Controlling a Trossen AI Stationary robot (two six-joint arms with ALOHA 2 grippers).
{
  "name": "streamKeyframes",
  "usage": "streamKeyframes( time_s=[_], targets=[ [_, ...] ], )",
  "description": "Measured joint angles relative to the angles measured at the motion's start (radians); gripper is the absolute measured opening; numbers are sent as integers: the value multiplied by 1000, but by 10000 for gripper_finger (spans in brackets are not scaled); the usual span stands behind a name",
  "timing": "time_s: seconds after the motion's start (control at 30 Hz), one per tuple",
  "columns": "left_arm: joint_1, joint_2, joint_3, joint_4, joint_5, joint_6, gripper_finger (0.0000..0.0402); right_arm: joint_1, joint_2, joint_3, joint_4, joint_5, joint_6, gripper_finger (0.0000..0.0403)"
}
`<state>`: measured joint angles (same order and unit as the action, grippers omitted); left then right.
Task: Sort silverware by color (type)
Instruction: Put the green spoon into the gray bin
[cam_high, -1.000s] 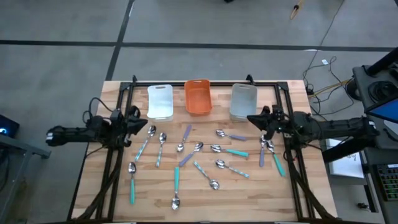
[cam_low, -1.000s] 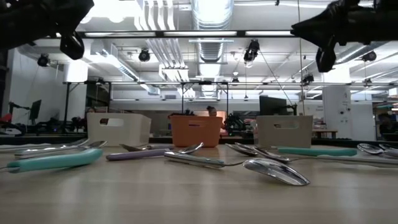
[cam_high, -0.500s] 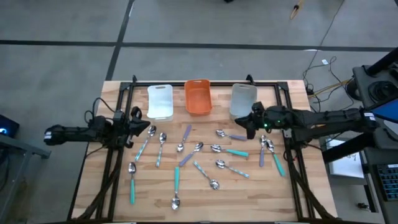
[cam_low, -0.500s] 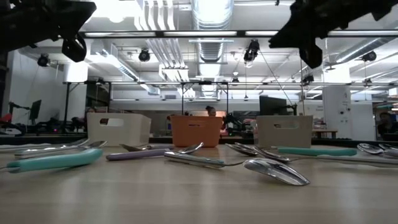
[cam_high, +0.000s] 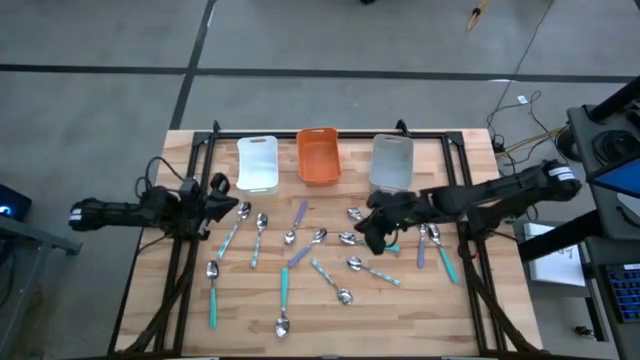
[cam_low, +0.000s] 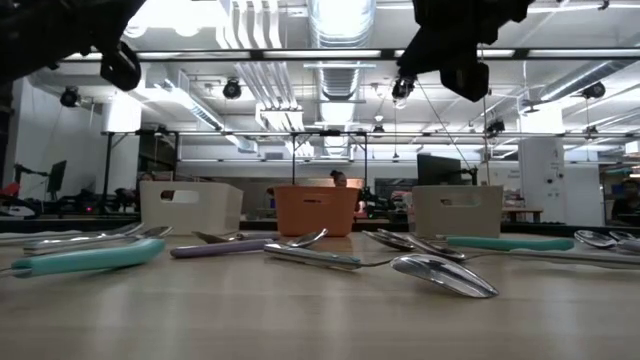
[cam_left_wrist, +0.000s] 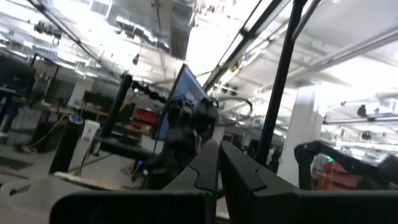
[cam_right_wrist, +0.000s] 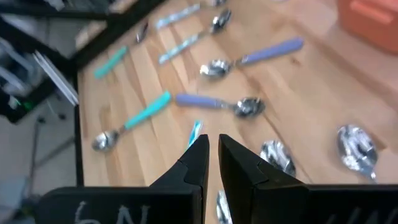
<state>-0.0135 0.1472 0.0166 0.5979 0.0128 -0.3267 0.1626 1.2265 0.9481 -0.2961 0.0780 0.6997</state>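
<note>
The silverware (cam_high: 320, 250), small spoons with metal bowls and teal, purple or pale-blue handles, lies scattered flat on the wooden table (cam_high: 450, 310). My right gripper (cam_high: 368, 238) hangs shut and tipped downward above the spoons right of the middle, touching none. In its wrist view a purple-handled spoon (cam_right_wrist: 214, 103), a teal-handled spoon (cam_right_wrist: 134, 121) and a lavender-handled spoon (cam_right_wrist: 255, 57) lie beyond the right gripper (cam_right_wrist: 212, 146). My left gripper (cam_high: 222, 195) waits shut at the table's left side, raised off the wood, with the left gripper (cam_left_wrist: 217, 158) holding nothing.
Three bins stand in a row along the far edge: white (cam_high: 258, 163), orange (cam_high: 318, 155) and grey (cam_high: 391, 162). A black frame (cam_high: 200, 150) runs around the table. Bare wood lies along the near edge, right of the middle.
My right gripper has swung from the table's right side toward the middle, sinking a little and tipping its fingers downward; it now hangs over the spoons right of centre. Its fingers have stayed shut. No spoon has moved.
</note>
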Motion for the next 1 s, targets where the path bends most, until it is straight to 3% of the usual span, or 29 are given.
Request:
streamKeyframes(
  time_s=[0.37,0.53,0.8,1.0],
  targets=[
    [0,-5,0,15,-2,-41,0,90,258,234,-338,0,-74,28],
    [2,-7,0,162,-54,23,0,107,354,313,-451,0,-92,28],
    [2,-9,0,309,-75,278,0,105,475,398,-500,0,-199,28],
    [1,16,0,315,-33,245,0,105,518,443,-500,-1,-228,28]
  ],
)
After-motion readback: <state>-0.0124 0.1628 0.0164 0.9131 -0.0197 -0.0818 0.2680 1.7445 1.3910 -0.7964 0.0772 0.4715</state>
